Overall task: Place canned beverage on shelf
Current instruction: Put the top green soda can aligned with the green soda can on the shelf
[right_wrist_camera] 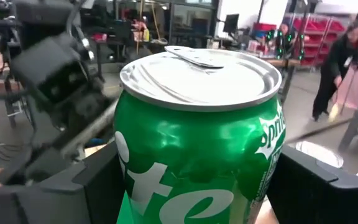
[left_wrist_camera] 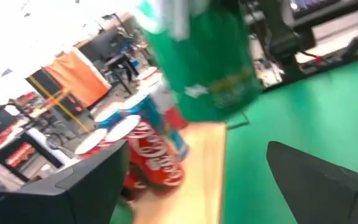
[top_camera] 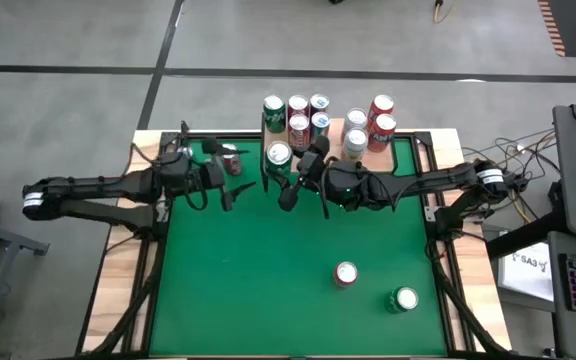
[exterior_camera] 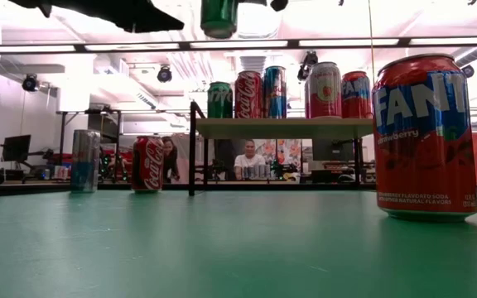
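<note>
A green Sprite can [right_wrist_camera: 197,155] hangs upright in my right gripper [right_wrist_camera: 197,193], which is shut on it. In the low view the can [exterior_camera: 219,16] is higher than the cans on the shelf. The shelf [exterior_camera: 284,127], a light wooden board on thin black legs, stands at the table's far edge and carries several cans [top_camera: 320,118]. The held can [top_camera: 279,155] is just in front of the shelf's left end. My left gripper [top_camera: 236,190] stands open to the left of it, with nothing between its fingers [left_wrist_camera: 73,186]. My right gripper pinches the Sprite can's side wall [right_wrist_camera: 126,186] between its two fingers [right_wrist_camera: 309,186], one on each side of the body below the rim. The fingers come in level from the table's right. The can stands upright, lifted clear of table and shelf.
A Coca-Cola can [exterior_camera: 147,164] and a tall slim can [exterior_camera: 85,160] stand on the green table left of the shelf. A red Fanta can [exterior_camera: 425,136] and a green can [top_camera: 404,299] stand near the front right. The table's middle [top_camera: 268,270] is bare felt.
</note>
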Tool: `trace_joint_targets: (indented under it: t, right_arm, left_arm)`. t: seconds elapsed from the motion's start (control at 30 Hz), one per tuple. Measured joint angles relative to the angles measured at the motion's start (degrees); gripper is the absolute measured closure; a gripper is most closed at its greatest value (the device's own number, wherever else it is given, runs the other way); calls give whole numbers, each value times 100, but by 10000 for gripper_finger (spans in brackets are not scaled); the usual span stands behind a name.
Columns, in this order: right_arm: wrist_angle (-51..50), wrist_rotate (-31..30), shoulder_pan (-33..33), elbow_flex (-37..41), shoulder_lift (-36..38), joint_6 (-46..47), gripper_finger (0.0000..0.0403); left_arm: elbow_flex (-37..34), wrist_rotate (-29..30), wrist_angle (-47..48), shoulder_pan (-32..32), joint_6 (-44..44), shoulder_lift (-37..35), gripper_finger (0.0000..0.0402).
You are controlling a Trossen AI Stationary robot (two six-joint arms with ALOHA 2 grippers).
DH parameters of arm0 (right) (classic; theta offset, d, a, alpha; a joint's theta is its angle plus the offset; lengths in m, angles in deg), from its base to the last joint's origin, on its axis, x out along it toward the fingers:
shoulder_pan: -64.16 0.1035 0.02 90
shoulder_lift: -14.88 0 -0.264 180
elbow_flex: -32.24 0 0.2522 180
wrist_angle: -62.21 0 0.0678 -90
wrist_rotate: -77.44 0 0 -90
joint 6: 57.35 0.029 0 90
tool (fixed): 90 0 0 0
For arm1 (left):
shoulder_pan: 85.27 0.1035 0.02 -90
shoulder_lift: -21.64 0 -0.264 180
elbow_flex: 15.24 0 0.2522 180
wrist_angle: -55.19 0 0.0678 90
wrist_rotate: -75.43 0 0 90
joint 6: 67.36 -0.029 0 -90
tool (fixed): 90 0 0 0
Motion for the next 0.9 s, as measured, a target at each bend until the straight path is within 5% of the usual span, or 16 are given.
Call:
trace_joint_targets:
  t: [0.23,0.6,0.9]
  right_arm:
    - [-3,-286,-209,54,-317,727,111]
    - [15,-495,-556,66,-961,1912,111]
    - [47,-1232,-572,66,-1190,1948,111]
  left_arm:
    - [-371,-291,-30,261,10,-808,39]
    - [-666,63,106,290,-115,-1963,39]
    - [-728,69,87,286,-99,-2401,39]
